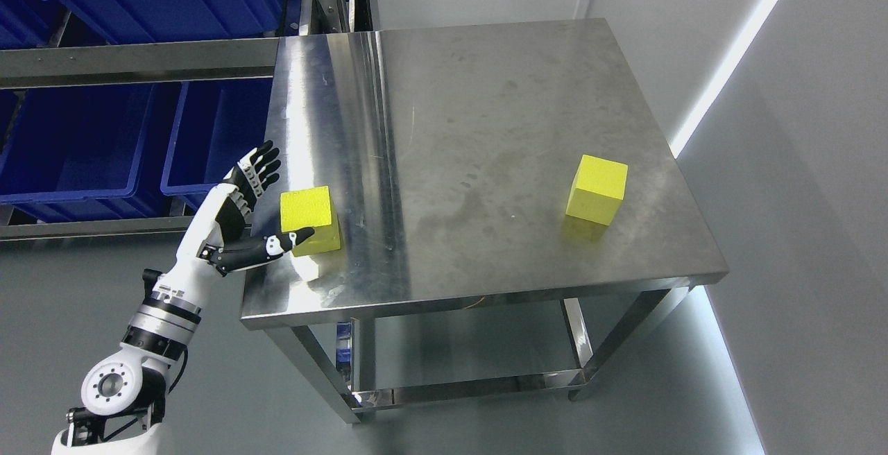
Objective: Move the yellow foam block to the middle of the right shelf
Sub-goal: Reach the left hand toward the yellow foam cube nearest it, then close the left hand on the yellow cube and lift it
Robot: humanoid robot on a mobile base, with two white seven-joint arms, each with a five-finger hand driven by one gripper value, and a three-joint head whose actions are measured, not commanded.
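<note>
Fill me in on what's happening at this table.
The robot's left hand is open beside a yellow foam block at the near left of the steel table, thumb reaching along the block's front, not yet gripping it. A second yellow block sits untouched at the right. Blue bins fill the shelving on the left.

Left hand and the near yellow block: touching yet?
Cannot tell. In the head view the left hand's thumb overlaps the near yellow block; fingers spread, contact unclear.
</note>
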